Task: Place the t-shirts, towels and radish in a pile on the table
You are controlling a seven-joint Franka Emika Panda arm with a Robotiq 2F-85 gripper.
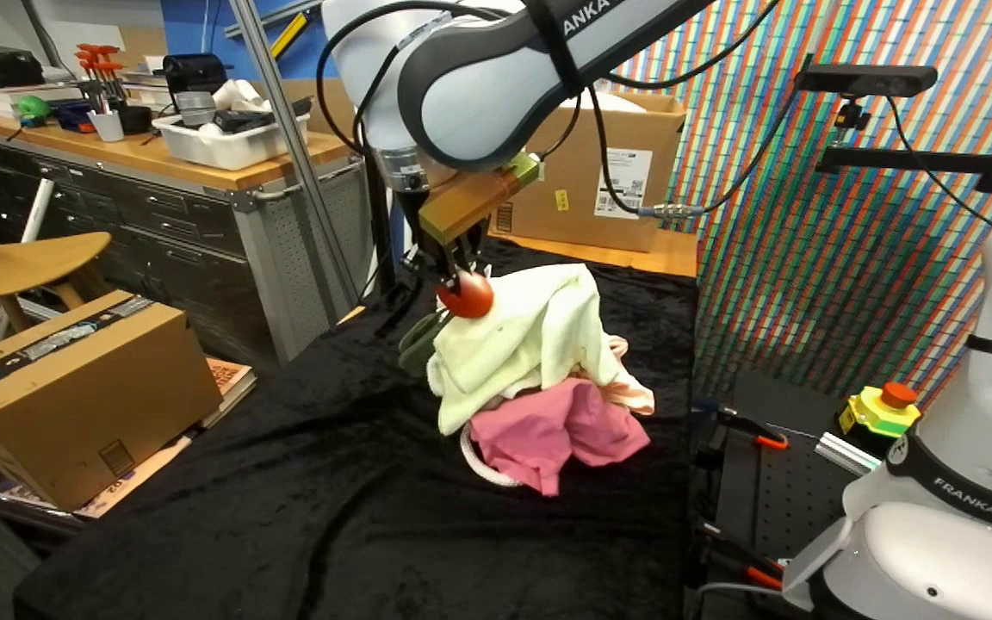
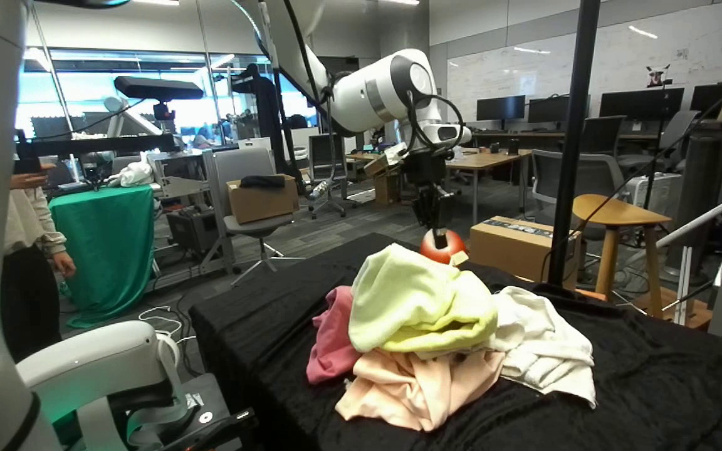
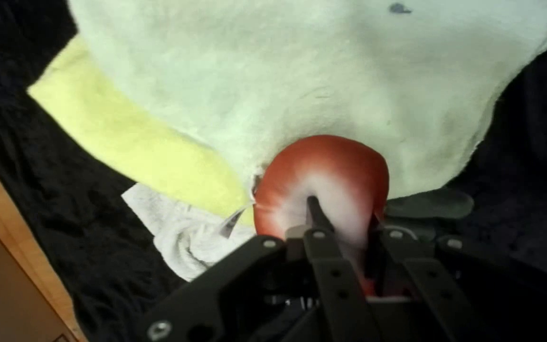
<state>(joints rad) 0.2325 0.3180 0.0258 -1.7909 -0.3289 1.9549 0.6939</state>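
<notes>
The round red radish (image 1: 472,301) is pinched by my gripper (image 3: 345,218), whose fingers press creases into its whitish middle. Dark green leaves (image 1: 418,346) hang at its side. In both exterior views the radish is at the edge of a heap of cloth; whether it touches the heap I cannot tell. On top of the heap lies a yellow-green towel (image 2: 423,294). Pink cloth (image 1: 556,430), peach cloth (image 2: 420,388) and white cloth (image 2: 549,344) stick out beneath it. The heap rests on the black-draped table (image 1: 246,525). Which cloths are t-shirts is unclear.
A large cardboard box (image 1: 582,207) stands behind the table's far end. Another cardboard box (image 1: 100,405) sits low beside the table. A black upright pole (image 2: 573,138) rises close to the table edge. The white arm base (image 1: 935,551) stands across from it.
</notes>
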